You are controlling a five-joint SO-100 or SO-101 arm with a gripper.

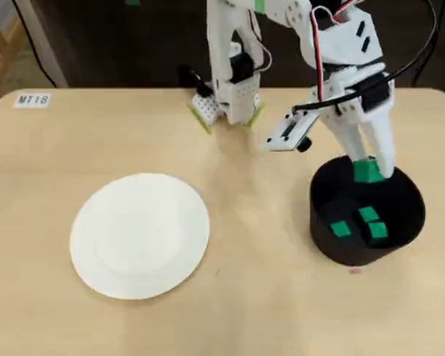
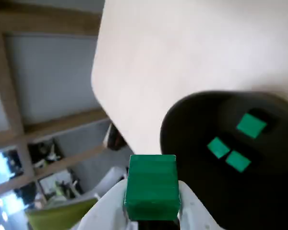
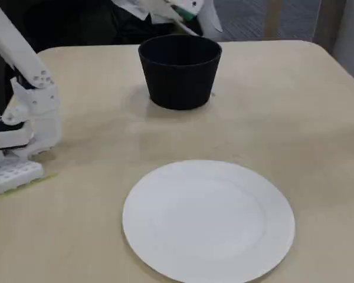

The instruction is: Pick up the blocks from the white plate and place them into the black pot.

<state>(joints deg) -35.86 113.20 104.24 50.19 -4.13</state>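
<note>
A green block (image 2: pixel 151 186) is clamped between the two fingers of the gripper (image 1: pixel 369 172), held above the far rim of the black pot (image 1: pixel 320 215). Three more blocks (image 1: pixel 361 225) are seen below the fingers, inside the pot. The white plate (image 1: pixel 139 236) is left bare, well apart.

In the overhead view the gripper (image 1: pixel 369 172), clamped on a green block (image 1: pixel 368 171), hangs over the far rim of the black pot (image 1: pixel 320 222), whose open mouth is unobstructed. Three blocks (image 1: pixel 360 225) lie on the pot floor around the middle. The white plate (image 1: pixel 139 235) lies well apart, with open table (image 1: pixel 259 245) between it and the pot. The arm's base (image 1: pixel 230 100) stands at the far table edge.
</note>
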